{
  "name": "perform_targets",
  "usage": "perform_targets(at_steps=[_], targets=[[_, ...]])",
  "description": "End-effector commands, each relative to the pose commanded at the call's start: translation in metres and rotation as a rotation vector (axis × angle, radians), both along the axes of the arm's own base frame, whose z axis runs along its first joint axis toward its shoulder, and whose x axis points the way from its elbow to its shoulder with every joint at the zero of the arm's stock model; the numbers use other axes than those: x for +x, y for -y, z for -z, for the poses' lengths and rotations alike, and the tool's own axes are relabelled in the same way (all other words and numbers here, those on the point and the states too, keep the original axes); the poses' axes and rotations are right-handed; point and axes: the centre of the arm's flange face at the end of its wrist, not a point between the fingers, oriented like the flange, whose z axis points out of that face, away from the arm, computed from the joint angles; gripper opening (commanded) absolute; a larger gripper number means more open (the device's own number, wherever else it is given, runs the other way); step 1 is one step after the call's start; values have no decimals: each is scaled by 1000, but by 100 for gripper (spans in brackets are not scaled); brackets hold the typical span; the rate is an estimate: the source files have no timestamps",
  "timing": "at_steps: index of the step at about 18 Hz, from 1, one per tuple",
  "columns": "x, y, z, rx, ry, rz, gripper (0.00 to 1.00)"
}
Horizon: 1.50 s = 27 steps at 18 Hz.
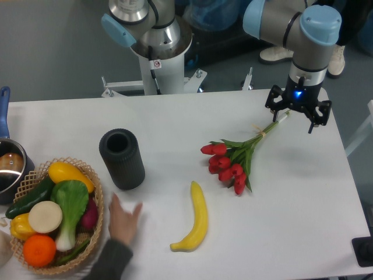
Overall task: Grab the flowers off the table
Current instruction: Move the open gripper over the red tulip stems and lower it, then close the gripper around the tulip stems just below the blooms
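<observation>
Flowers [233,160] lower-left of pincer [298,114], stem tips beneath

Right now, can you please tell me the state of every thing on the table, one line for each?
two-finger gripper: open, over the stem ends, not holding.
bunch of red tulip flowers: lying flat on the white table.
black ribbed cylinder: upright, top open.
yellow banana: lying flat, untouched.
woven basket: full of vegetables and fruit.
person's hand: moving above the table beside the basket.
</observation>
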Motion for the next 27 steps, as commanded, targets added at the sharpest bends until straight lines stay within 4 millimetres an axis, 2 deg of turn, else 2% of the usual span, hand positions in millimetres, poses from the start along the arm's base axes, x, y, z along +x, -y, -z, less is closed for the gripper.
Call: perform_targets(at_steps=[5, 10, 13, 16, 20, 23, 25, 27], targets=[[7, -4, 8, -4, 15, 9, 100], [43, -8, 55, -5, 75, 22, 100], [60, -12, 70, -2, 58, 38, 100], [69, -27, 75, -6, 67, 70, 100], [78, -47, 94, -16, 88, 110, 100], [86, -48, 111, -33, 116, 143, 100], [91, -57, 118, -31, 106, 164, 100], [96, -59, 134, -55, 119, 173, 100]])
